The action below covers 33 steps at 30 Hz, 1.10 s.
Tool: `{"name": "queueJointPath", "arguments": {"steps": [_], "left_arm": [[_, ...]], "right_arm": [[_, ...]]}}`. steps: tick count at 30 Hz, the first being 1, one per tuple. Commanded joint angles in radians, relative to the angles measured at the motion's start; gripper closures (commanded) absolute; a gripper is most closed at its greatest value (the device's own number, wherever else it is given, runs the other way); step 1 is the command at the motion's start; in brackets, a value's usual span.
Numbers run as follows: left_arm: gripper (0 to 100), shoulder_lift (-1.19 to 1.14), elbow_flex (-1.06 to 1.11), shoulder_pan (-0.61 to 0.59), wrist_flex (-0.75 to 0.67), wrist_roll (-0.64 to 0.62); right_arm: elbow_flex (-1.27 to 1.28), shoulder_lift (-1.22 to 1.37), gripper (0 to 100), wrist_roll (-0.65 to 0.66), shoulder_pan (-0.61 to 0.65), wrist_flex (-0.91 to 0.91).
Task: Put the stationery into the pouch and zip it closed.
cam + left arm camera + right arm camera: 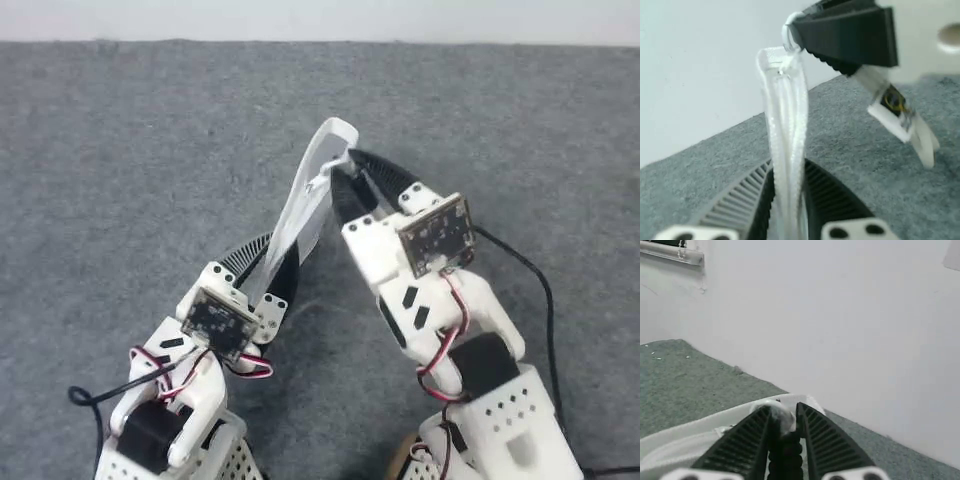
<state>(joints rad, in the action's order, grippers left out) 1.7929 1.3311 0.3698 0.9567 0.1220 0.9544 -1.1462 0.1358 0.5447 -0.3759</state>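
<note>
**Zipping step.** Your left tool (pixel 276 256) is clamped on one end of the pouch (pixel 305 210). The pouch runs out from its jaws, held up off the worktop (pixel 120 150), to your right tool (pixel 345 166). That tool is pinched shut on the zip pull (pixel 782 418) at the pouch's far end. With the pull at an end of the pouch, the zip is probably either fully run or not yet started. The next move calls for a firm anchor from the left tool and a straight draw along the zip, or a check before release. The zip line is seen edge-on and unreadable; any stationery inside cannot be made out.
</note>
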Motion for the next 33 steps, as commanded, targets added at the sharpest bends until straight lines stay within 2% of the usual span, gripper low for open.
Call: {"name": "queueJointPath", "arguments": {"steps": [1,9,23,25,28,33], "left_arm": [[86,0.000,-0.077,-0.009,0.009,-0.117],[84,0.000,-0.142,-0.011,0.044,-0.129],[85,-0.002,-0.145,-0.009,-0.014,-0.126],[88,-0.002,-0.142,-0.009,-0.012,-0.126],[99,-0.002,-0.136,-0.003,-0.014,-0.124],[99,-0.002,-0.133,-0.008,-0.005,-0.064]], "right_arm": [[-0.074,-0.048,99.1,0.000,0.035,-0.045],[-0.074,-0.054,99.1,0.000,0.070,-0.114],[-0.074,-0.054,99.1,0.000,0.107,-0.165],[-0.074,-0.054,99.1,0.000,0.107,-0.165],[-0.074,-0.054,99.1,0.000,0.101,-0.154],[-0.072,-0.054,99.1,0.000,0.097,-0.130]]}}
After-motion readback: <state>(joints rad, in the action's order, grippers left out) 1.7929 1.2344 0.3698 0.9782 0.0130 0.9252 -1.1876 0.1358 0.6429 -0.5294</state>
